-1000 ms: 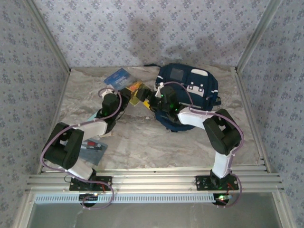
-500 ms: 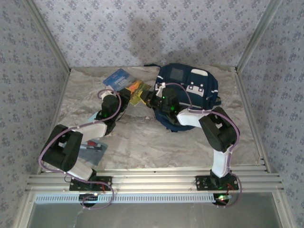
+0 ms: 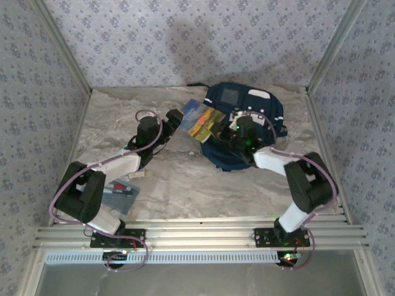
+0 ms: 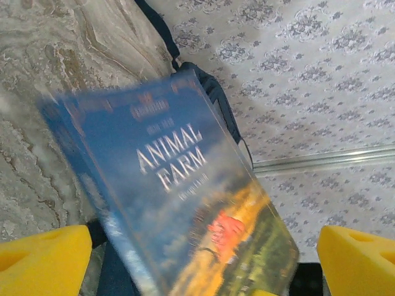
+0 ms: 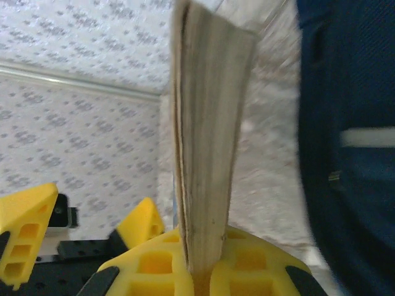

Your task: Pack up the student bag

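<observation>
**Top external view:** The navy student bag [image 3: 250, 114] lies at the far side of the marble-patterned counter [image 3: 185, 179], close to the papered back wall [image 3: 185, 43]. A colourful book [image 3: 200, 119] is held up just left of the bag, and its right end overlaps the bag's left edge. The left gripper [image 3: 175, 119] sits at the end of the book away from the bag. The right gripper [image 3: 224, 128] meets the end that lies over the bag. A flat grey-blue item [image 3: 121, 194] lies on the counter well away from the bag, to its near left and partly under the left arm.

**Left wrist view:** The book's blurred cover, titled "Animal Farm", spans the middle, with the bag's navy edge and a dark strap just behind its top. The left gripper's yellow fingers [image 4: 43, 259] stand wide apart, one to each side of the book.

**Right wrist view:** The book is seen edge-on with its pages upright, and its lower end is clamped between the right gripper's yellow fingers [image 5: 173, 243]. The bag's navy fabric, crossed by a white stripe, rises just right of the book. On the book's other side, away from the bag, the left gripper's two yellow fingers stand apart.
</observation>
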Controlling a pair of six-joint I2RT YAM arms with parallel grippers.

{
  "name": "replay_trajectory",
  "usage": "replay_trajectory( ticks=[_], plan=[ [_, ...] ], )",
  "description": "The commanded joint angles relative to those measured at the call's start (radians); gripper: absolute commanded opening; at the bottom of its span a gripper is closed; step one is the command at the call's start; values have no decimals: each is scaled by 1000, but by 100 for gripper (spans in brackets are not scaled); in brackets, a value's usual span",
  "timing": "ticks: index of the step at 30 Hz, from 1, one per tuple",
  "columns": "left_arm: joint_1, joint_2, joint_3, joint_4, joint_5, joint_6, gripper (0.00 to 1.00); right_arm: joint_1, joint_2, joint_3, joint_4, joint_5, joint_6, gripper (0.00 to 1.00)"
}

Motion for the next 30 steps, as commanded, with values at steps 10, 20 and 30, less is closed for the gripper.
replay_trajectory(
  ticks=[10, 20, 30],
  plan=[
    [-27, 471, 671, -549, 248, 390, 77, -268, -562, -49, -687, 116, -408, 0],
    [-142, 788, 1175, -1068, 112, 629, 65, -535, -772, -108, -859, 32, -465, 0],
    [-165, 951, 1332, -1232, 27, 657, 63, -608, -795, -136, -832, -39, -444, 0]
  ],
)
